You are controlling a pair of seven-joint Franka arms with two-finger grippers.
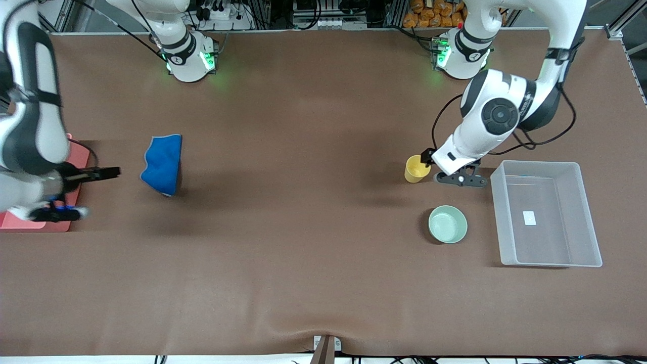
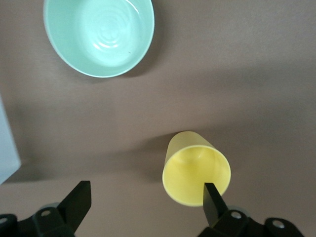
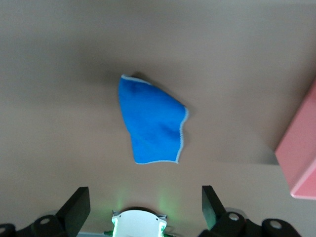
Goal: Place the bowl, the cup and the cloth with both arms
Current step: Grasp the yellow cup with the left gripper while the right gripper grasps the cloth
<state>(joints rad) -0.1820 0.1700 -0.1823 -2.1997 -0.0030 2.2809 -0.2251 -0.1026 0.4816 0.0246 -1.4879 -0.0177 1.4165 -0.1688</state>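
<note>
The yellow cup [image 1: 417, 168] stands on the brown table, toward the left arm's end. The mint-green bowl [image 1: 448, 224] sits nearer the front camera than the cup. My left gripper [image 1: 438, 169] is open just above and beside the cup. In the left wrist view the cup [image 2: 196, 174] sits at one finger [image 2: 212, 202], not between the jaws, and the bowl [image 2: 98, 34] lies apart from it. The blue cloth [image 1: 163, 164] lies crumpled toward the right arm's end. My right gripper [image 1: 101, 192] is open and empty, in the air beside the cloth [image 3: 153, 121].
A clear plastic bin [image 1: 546, 212] stands beside the bowl, at the left arm's end of the table; its corner shows in the left wrist view [image 2: 7, 148]. A pink tray [image 1: 20, 222] lies under the right arm at the table's edge and shows in the right wrist view [image 3: 301, 158].
</note>
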